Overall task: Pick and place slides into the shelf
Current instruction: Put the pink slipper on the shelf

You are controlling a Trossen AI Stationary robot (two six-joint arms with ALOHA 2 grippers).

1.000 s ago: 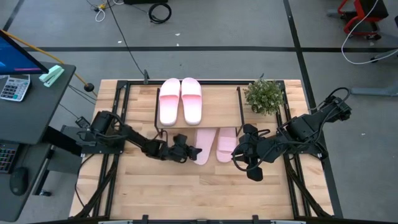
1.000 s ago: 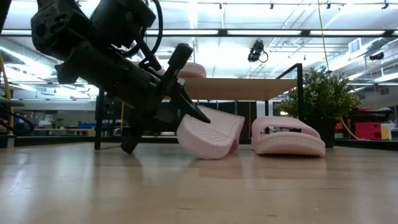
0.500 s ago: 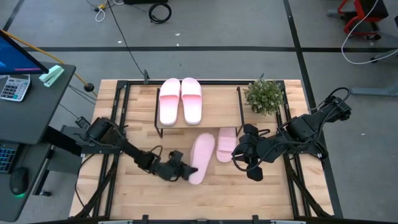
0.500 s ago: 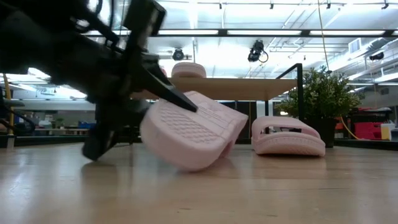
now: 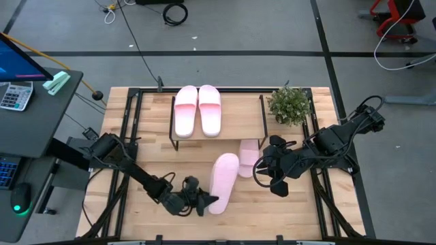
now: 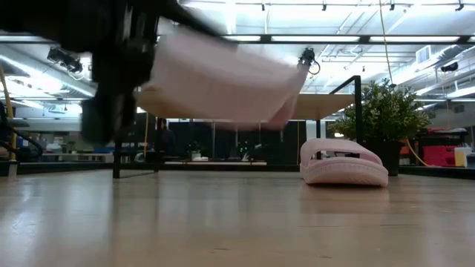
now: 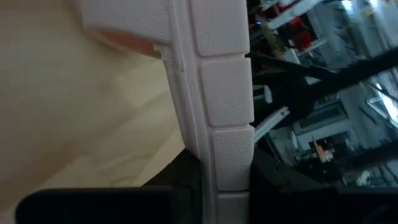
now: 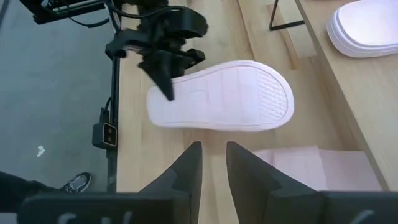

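1. Currently the left gripper (image 5: 202, 201) sits near the front edge of the table (image 5: 300, 214), clenched on 1 slide (image 5: 223, 181) by its heel-end edge. The left wrist view shows the sole rim pinched between the 2 dark fingers.

2. That held slide is off the table: the low view shows it (image 6: 223, 78) raised above the wood, sole outward. The right wrist view also shows its treaded sole (image 8: 224, 96) facing up and sideways. Judgement: an edge grip suits a soft, flat piece that offers no other narrow section to pinch.

3. The shelf (image 5: 238, 119) stands at the rear centre. 2 slides (image 5: 197, 109) lie side by side on its top board, filling the left part.

4. A 4th slide (image 5: 248, 156) rests flat on the table, its far end tucked under the shelf front, just beside the right gripper.

5. The right gripper (image 5: 262, 167) waits right of centre, holding nothing; its fingers (image 8: 193, 163) stand released with a gap between them.

6. A potted plant (image 5: 290, 103) stands just right of the shelf, limiting approach from that side.

7. Judgement: the task is roughly half done. The held slide is well forward of the shelf and tilted, so it needs levelling before insertion.
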